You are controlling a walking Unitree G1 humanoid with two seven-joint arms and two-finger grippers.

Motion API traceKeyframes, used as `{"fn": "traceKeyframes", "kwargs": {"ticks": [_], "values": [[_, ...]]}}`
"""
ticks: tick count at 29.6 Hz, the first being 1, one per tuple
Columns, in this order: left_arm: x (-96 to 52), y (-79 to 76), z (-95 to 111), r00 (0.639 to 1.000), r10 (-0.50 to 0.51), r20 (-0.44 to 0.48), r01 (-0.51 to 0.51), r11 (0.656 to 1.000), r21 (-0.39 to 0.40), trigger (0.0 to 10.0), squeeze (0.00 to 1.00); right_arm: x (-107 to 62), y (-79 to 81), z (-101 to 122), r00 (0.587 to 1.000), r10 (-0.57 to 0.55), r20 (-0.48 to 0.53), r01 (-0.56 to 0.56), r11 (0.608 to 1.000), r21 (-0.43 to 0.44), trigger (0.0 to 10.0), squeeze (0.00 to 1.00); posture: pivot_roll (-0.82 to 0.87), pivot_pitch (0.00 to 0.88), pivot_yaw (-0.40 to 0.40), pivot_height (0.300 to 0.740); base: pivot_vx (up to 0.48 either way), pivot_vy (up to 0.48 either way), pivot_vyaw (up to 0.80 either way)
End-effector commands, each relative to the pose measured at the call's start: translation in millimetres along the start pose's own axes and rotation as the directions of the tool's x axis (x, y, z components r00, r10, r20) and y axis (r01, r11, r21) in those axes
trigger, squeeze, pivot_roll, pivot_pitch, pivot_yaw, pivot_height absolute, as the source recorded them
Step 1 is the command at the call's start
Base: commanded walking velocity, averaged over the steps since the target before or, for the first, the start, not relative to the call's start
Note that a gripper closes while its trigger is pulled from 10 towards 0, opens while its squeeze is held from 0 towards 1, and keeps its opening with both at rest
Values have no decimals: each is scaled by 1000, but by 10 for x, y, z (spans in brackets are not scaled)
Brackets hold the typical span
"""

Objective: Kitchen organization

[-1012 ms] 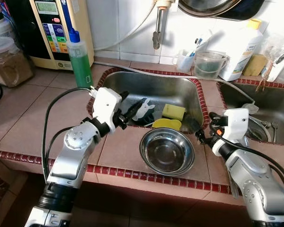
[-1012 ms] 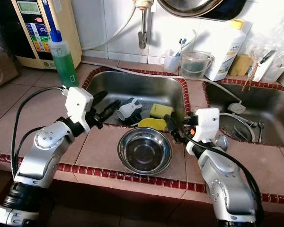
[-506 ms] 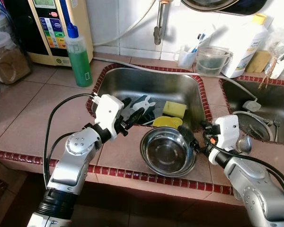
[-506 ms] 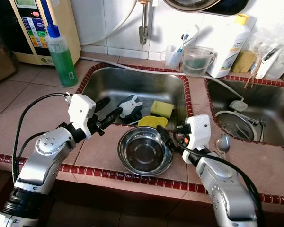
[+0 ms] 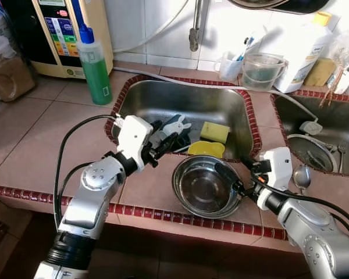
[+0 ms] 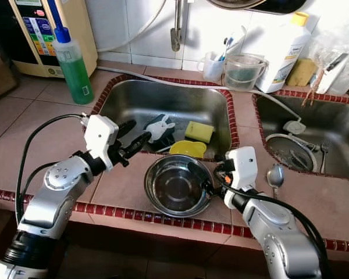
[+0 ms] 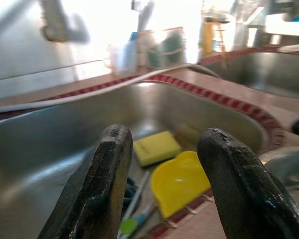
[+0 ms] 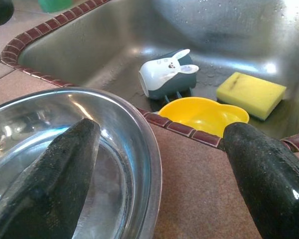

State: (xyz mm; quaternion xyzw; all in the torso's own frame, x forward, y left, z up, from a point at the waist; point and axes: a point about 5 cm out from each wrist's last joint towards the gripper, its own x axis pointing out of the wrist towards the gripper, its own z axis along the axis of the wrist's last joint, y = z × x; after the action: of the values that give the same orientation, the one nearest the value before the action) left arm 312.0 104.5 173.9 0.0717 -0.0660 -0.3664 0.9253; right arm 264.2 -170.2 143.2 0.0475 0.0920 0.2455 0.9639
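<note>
the bowl [image 5: 205,186] sits on the bench [image 5: 46,133] by the sink [image 5: 180,104], not yet gripped. the right end effector [image 8: 157,164], spread, straddles its rim; the left end effector [image 5: 166,139], spread, hovers over the sink. most remains.

No legible text, brand, number or sign in any view. Coloured buttons and a small display on the front panel of the beige appliance [image 5: 58,35] at the back of the desk, lettering too small and blurred to read. Label areas on the green bottle [image 5: 96,70] and the white bottle [image 6: 286,43] likewise unreadable.
</note>
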Motion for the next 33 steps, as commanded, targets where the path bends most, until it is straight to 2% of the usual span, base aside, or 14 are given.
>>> {"fn": "traceKeyframes", "kwargs": {"ticks": [1, 4, 9, 13, 19, 23, 29, 33], "values": [[-23, -65, 21, 998, -61, 10, 61, 998, 24, 10000, 0, -48, -6, 73, 1000, -3, 19, 3, 1000, -11, 10000, 0, -157, 117, -31, 703, 0, 0, 0], [-87, -13, -7, 996, -89, 8, 89, 995, 40, 10000, 0, -47, 3, 86, 1000, 3, 22, -2, 1000, -12, 10000, 0, -158, 116, -30, 703, 0, 0, 0], [-204, 185, -17, 997, -77, -23, 79, 995, 54, 10000, 0, -50, -11, 105, 1000, -4, 24, 4, 1000, -15, 10000, 0, -163, 115, -26, 703, 0, 0, 0], [-262, 215, 25, 996, -81, -26, 83, 995, 64, 10000, 0, -60, -24, 111, 1000, -10, 26, 10, 1000, -19, 10000, 0, -165, 114, -15, 703, 0, 0, 0], [-354, 138, 17, 998, -59, -19, 60, 996, 58, 10000, 0, -85, -40, 58, 999, -36, 15, 37, 999, -14, 10000, 0, -165, 112, -7, 703, 0, 0, 0], [-438, 55, 43, 996, -84, -21, 85, 995, 53, 10000, 0, -86, -62, 41, 999, -33, 11, 33, 999, -9, 10000, 0, -154, 107, -12, 703, 0, 0, 0], [-441, 51, 114, 998, -59, -23, 60, 998, 22, 10000, 0, -56, -79, 39, 1000, -26, 4, 26, 1000, -17, 10000, 0, -145, 102, -15, 703, 0, 0, 0], [-467, -67, 124, 998, -52, -40, 52, 998, 16, 10000, 0, -31, -89, 46, 1000, -26, -2, 26, 999, -35, 10000, 0, -141, 97, -18, 703, 0, 0, 0]]}}
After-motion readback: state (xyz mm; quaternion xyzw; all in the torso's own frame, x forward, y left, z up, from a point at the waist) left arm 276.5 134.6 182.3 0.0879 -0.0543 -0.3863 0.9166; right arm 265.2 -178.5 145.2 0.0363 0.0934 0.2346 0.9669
